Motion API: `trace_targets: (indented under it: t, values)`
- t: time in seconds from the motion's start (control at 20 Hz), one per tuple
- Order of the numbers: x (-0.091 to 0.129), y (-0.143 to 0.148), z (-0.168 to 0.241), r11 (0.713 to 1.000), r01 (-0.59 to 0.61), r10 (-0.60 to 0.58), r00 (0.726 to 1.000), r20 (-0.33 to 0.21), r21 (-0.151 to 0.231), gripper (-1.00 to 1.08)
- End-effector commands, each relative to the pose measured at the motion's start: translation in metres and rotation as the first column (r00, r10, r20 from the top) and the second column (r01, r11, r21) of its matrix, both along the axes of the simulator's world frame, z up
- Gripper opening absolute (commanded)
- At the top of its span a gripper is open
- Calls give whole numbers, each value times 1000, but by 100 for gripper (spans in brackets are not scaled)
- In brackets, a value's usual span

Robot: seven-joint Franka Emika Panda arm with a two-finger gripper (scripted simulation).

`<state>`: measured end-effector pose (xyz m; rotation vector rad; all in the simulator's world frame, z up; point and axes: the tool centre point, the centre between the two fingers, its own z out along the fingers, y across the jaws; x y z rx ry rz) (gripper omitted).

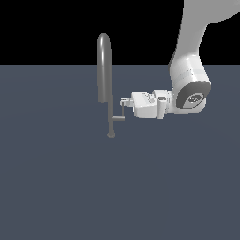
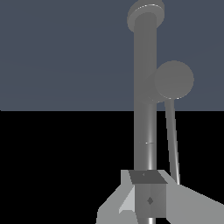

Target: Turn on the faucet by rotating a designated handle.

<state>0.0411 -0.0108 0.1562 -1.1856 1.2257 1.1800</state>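
Beside the faucet [image 1: 108,84], horizontal gripper [image 1: 123,104] meets handle [image 1: 121,114].

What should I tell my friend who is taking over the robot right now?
Gripper: right at the handle's thin rod; open or shut cannot be told from these pictures.
Faucet: stands upright on the grey floor, arm reaching in from the exterior view's right.
Handle: short stub off the stem, rod pointing up beside the fingers.
Done: the arm has reached the handle.
Left: push the handle around to turn the faucet on.
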Motion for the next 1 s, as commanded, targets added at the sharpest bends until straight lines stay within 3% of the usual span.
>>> trace_targets:
  t: [0.0, 0.5, 0.6, 0.95]
  values:
    - [-3, 0, 0, 1000, 0, 0, 1000, -1, 0, -100]
    - [-35, 1, -2, 1000, -2, 2, 1000, -1, 2, -100]
    - [-28, 1, 2, 1000, 2, -2, 1000, 11, -2, -100]
    - [-56, 2, -16, 1000, -2, 2, 1000, 2, 1, -100]
